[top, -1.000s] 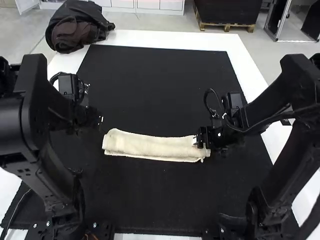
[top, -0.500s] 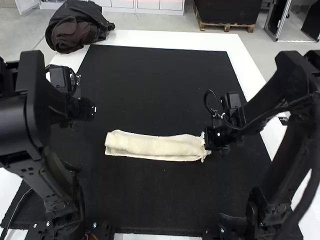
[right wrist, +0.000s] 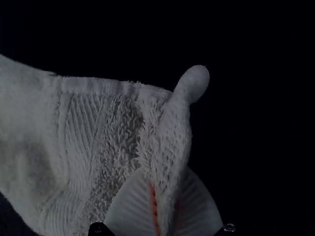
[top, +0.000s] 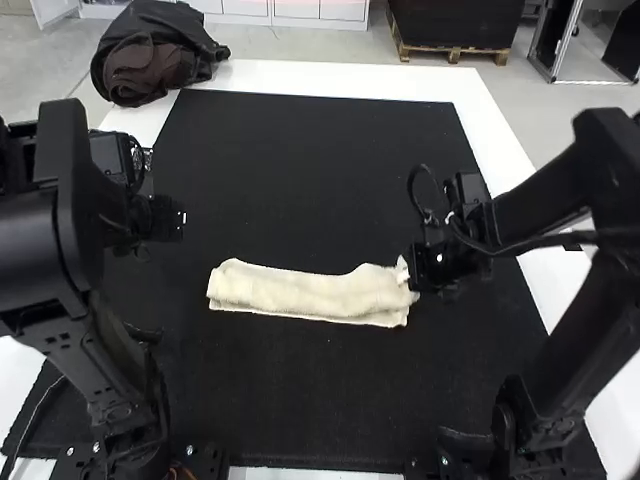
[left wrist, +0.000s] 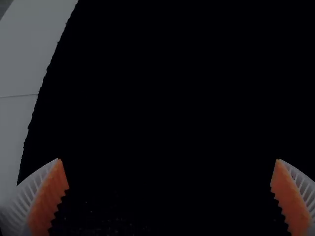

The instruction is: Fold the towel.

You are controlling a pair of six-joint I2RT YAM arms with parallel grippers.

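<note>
Currently, cream terry towel (top: 290, 293) with a ribbed band lies as a long folded strip on the matte black mat (top: 310, 400). My right gripper (top: 413, 273) is closed on fabric at the right end, pinching it upright. My left gripper (top: 182, 222) is spread wide, apart from the towel. Versus a second ago: left backed off, pinched end humped up.

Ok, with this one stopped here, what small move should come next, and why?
I'd probably have the right gripper lift its pinched end a little and carry it leftward over the towel. Its jaws are closed on that end, while the rest lies as a long narrow strip on the black mat; the left gripper's jaws are open, away from the cloth.
</note>
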